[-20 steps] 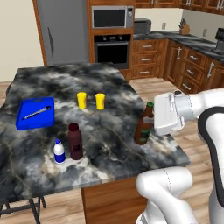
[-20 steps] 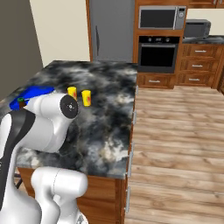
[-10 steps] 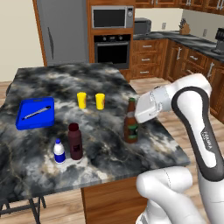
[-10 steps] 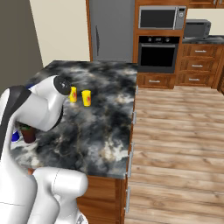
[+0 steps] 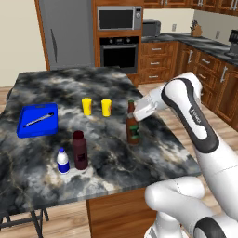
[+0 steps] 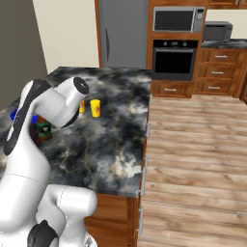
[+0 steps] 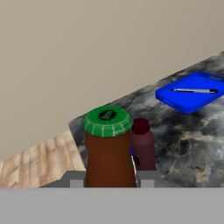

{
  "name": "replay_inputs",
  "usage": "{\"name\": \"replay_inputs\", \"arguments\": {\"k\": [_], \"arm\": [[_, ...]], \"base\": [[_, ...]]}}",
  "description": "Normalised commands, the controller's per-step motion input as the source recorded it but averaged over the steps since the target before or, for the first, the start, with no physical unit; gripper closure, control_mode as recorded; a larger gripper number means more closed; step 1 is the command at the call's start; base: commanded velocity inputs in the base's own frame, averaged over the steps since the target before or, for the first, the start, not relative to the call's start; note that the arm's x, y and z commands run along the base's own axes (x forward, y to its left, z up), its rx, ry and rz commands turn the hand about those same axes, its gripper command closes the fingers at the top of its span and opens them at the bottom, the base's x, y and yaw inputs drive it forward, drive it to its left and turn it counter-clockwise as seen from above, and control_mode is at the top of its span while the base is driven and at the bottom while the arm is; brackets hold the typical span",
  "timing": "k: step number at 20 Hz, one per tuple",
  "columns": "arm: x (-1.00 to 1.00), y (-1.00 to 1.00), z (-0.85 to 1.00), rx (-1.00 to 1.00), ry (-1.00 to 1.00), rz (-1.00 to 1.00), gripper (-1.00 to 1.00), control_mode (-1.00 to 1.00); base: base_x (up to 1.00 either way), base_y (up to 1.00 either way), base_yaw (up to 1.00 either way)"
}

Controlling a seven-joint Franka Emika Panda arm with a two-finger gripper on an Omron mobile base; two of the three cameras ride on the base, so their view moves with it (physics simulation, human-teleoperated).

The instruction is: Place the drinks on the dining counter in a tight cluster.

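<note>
A white robot arm's gripper (image 5: 137, 110) pinches the neck of a slim brown beer bottle with green label (image 5: 132, 125), well apart from the dark maroon bottle (image 5: 80, 149) and small white bottle (image 5: 62, 160) on the black-and-grey marbled dining counter (image 5: 111, 153). Carried too fast or low, it could topple them.

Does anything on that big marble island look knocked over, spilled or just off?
Nothing stands out. The beer bottle is upright in the gripper, the maroon bottle and white bottle stand side by side, and no spill shows on the dining counter.
</note>
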Motion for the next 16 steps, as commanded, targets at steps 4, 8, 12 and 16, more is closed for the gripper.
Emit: {"name": "replay_inputs", "arguments": {"k": [4, 8, 12, 16], "arm": [[0.11, 0.04, -0.67, 0.00, -0.24, 0.00, 1.00, -1.00], [0.13, 0.11, -0.60, 0.00, -0.19, 0.00, 1.00, -1.00], [0.05, 0.35, -0.36, 0.00, -0.04, 0.00, 1.00, -1.00], [0.31, 0.55, -0.22, 0.00, 0.00, 0.00, 1.00, -1.00]], "base": [[0.00, 0.00, 0.00], [0.00, 0.00, 0.00], [0.00, 0.00, 0.00], [0.00, 0.00, 0.00]]}}
